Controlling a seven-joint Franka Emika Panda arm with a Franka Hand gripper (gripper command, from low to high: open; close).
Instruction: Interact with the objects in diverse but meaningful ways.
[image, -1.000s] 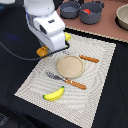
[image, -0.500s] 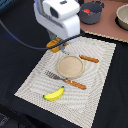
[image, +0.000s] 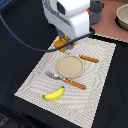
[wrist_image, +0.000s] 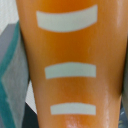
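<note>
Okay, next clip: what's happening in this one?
A Franka arm hangs low over the far edge of a striped placemat, holding an orange bread loaf whose pale stripes fill the wrist view. Its fingers are hidden. A round plate, a fork, another orange-handled utensil and a banana lie on the mat, untouched.

Tally of what sits around me

I count one yellow banana (image: 54, 93) near a corner of the placemat (image: 102, 75), one round tan plate (image: 69, 66) at its middle, one fork (image: 54, 76) and one other orange-handled utensil (image: 89, 59), and one orange bread loaf (wrist_image: 70, 65) filling my wrist view. Past the placemat's far edge stand two bowls (image: 123, 16).
</note>
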